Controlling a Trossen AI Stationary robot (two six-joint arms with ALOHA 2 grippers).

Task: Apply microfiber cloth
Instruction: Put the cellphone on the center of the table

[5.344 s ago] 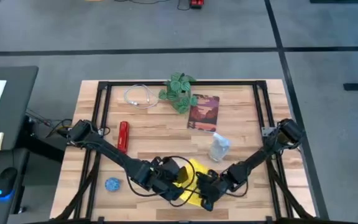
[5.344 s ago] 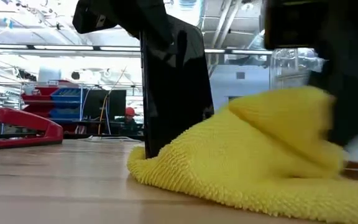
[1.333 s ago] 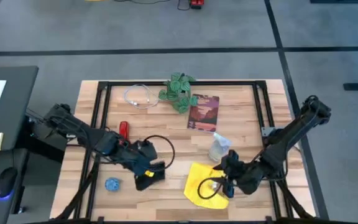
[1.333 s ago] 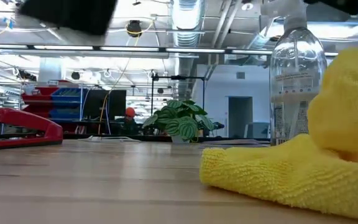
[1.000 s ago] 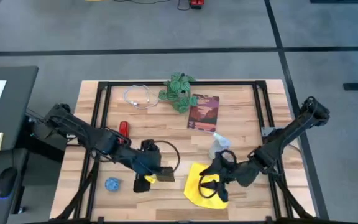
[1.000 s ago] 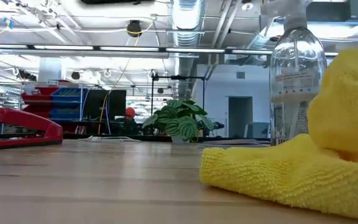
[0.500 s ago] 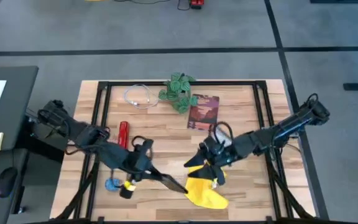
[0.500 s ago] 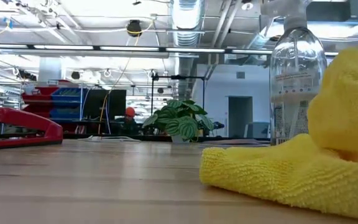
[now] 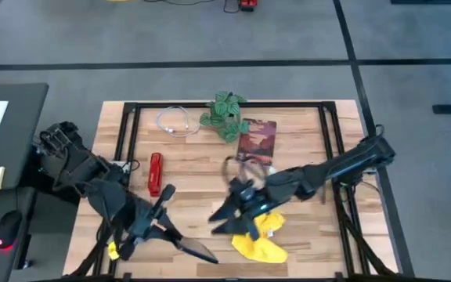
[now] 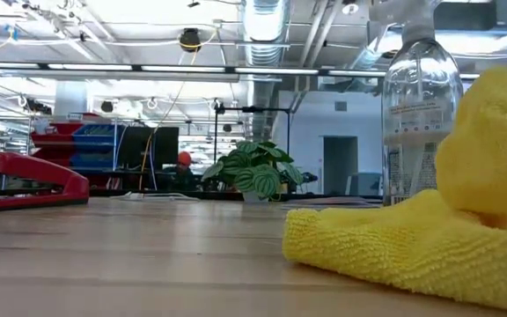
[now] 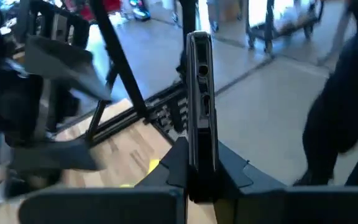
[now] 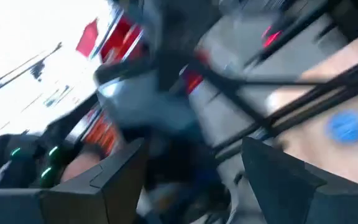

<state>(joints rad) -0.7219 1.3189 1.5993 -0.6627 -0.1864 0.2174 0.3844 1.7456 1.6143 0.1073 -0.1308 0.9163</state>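
Left claw (image 11: pixel 199 180): pinching the phone (image 11: pixel 199 106) edge-on between its fingers, at the front left of the worktop (image 9: pixel 194 168)
Right claw (image 9: pixel 229 213): fingers spread, nothing between them, high over the worktop's middle, just left of the cloth
Cloth (image 9: pixel 258 235): crumpled on the worktop near the front edge, right of centre; from the low view it heaps up at the right (image 10: pixel 429 220)
Bottle (image 10: pixel 419 106): upright behind the cloth
Stapler (image 9: pixel 155 172): red, left side
Plant (image 9: pixel 225 113): at the back
Book (image 9: pixel 255 141): beside the plant
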